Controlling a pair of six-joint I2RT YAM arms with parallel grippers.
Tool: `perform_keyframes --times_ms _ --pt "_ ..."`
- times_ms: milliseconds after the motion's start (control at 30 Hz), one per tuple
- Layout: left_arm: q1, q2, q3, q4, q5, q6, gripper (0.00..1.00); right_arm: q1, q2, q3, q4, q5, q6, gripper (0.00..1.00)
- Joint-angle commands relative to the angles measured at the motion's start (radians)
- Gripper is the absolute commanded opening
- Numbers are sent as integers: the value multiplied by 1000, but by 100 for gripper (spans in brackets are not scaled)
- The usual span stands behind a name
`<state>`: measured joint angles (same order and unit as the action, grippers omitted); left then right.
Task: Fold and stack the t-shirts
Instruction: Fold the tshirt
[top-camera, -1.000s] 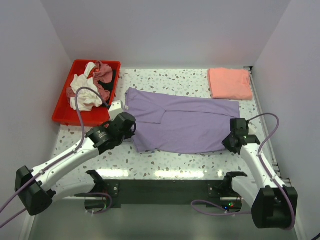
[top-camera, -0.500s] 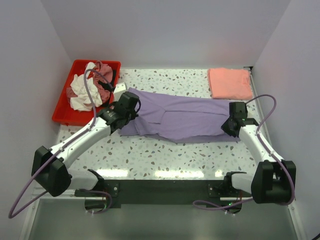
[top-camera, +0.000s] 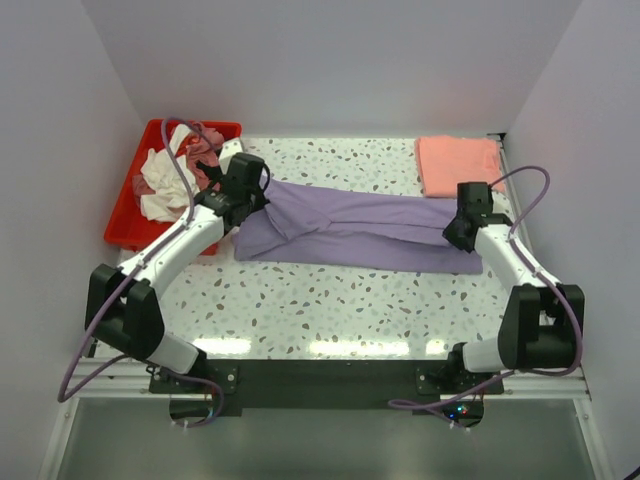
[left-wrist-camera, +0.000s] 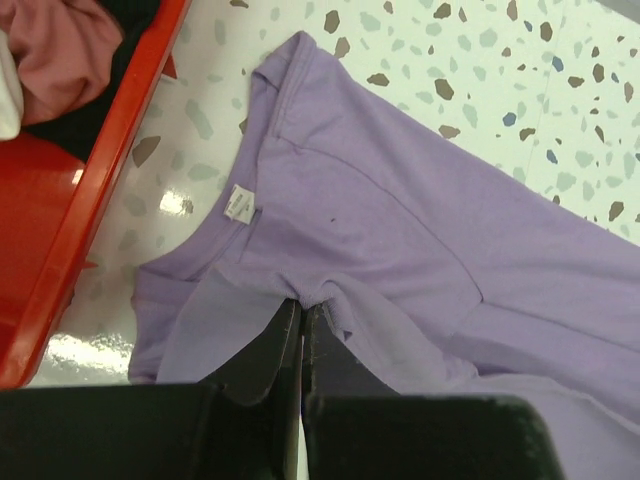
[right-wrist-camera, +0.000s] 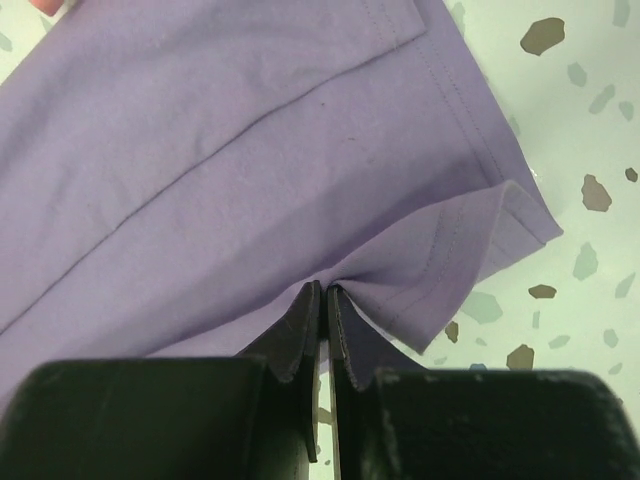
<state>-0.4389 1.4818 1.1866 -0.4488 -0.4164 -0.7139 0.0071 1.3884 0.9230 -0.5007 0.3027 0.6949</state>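
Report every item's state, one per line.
Large lavender-purple cloth t-shirt: partly folded lengthwise, pinched at both ends.
Salmon-pink cloth t-shirt: folded flat, far right.
White, dusty-rose and dark cloth shirts: crumpled in the red plastic tray.
Left tool: shut on the lavender shirt.
Right tool: shut on the lavender shirt.

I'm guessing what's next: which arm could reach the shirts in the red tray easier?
Probably left: the left pincer sits beside the red tray, the right pincer far across. Both pinch the purple shirt.

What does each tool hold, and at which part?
The left tool pinches the purple shirt at a fold near the collar; right tool, at the hem.
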Motion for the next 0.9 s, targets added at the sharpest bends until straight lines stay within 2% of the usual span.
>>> perform_keyframes --times_ms 0,333,500,533,600,633,700,733,767,800,833,867 --pt "32 46 64 78 47 44 0 -4 23 45 50 36 -3 1" --pt "69 179 157 88 76 73 0 -48 144 108 76 4 -18 3" --pt "89 312 231 102 74 102 0 -61 251 166 83 31 -21 12" --pt "92 340 269 102 70 105 3 -62 265 181 83 54 -23 15" --pt "103 425 315 113 76 134 16 -64 317 233 102 122 -67 22" --pt "106 454 368 117 85 167 34 -62 336 261 94 142 -83 32" --pt "109 529 471 67 137 195 59 -62 366 332 81 164 -159 52" --pt "109 543 493 55 149 214 80 -64 397 386 33 189 -190 70" --pt "109 549 502 53 174 223 91 -62 408 411 15 187 -213 80" --pt "109 546 502 61 177 228 100 -62 416 431 -8 176 -227 88" --pt "108 538 496 61 182 225 100 -62 416 447 -28 149 -236 99" --pt "108 513 484 61 197 222 100 -62 406 444 -36 118 -254 99"
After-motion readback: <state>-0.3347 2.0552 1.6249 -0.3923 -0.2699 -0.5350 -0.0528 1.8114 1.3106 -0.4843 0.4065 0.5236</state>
